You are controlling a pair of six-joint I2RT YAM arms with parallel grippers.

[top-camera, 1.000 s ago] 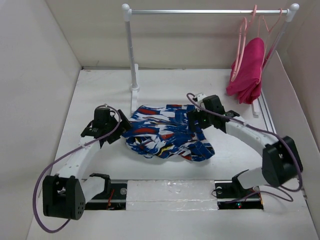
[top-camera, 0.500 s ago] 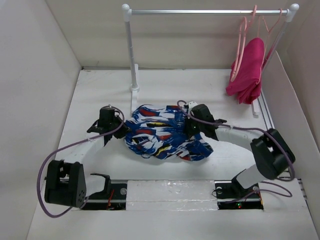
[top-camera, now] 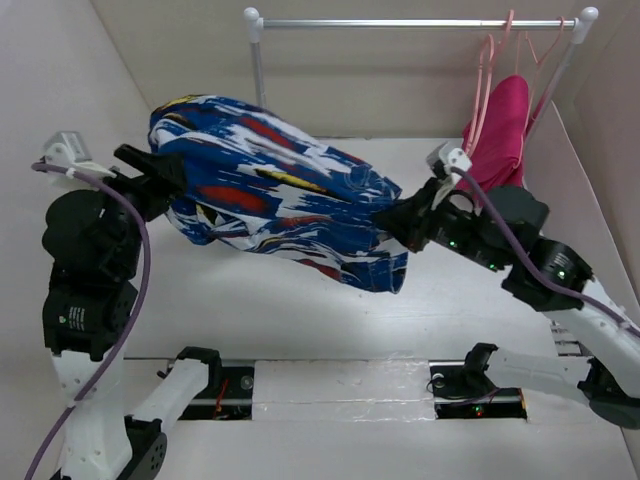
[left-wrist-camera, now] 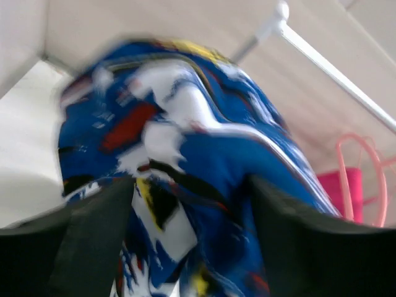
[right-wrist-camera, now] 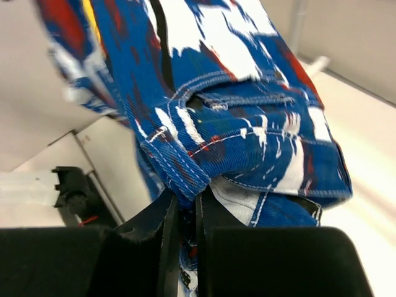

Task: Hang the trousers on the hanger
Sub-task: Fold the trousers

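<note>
The trousers (top-camera: 270, 190), in a blue, white and red print, hang in the air, stretched between my two grippers. My right gripper (top-camera: 392, 222) is shut on the waistband of the trousers (right-wrist-camera: 247, 93), pinched between its fingers (right-wrist-camera: 187, 201). My left gripper (top-camera: 165, 172) is raised high at the left. In the left wrist view its fingers (left-wrist-camera: 192, 185) stand wide apart, with the blurred trousers (left-wrist-camera: 204, 142) bunched between and over them. The thin pink hanger (top-camera: 487, 90) hangs on the rail at the far right, apart from both grippers, and is also visible in the left wrist view (left-wrist-camera: 365, 179).
A silver rail (top-camera: 400, 23) on white posts (top-camera: 257, 60) spans the back. A magenta garment (top-camera: 497, 140) hangs at its right end beside the hanger. White walls close in the left, back and right sides. The arm bases sit at the near edge.
The trousers went from a heap on the table to stretched out in the air. Both arms rose with them, the left up and to the left, the right up.
</note>
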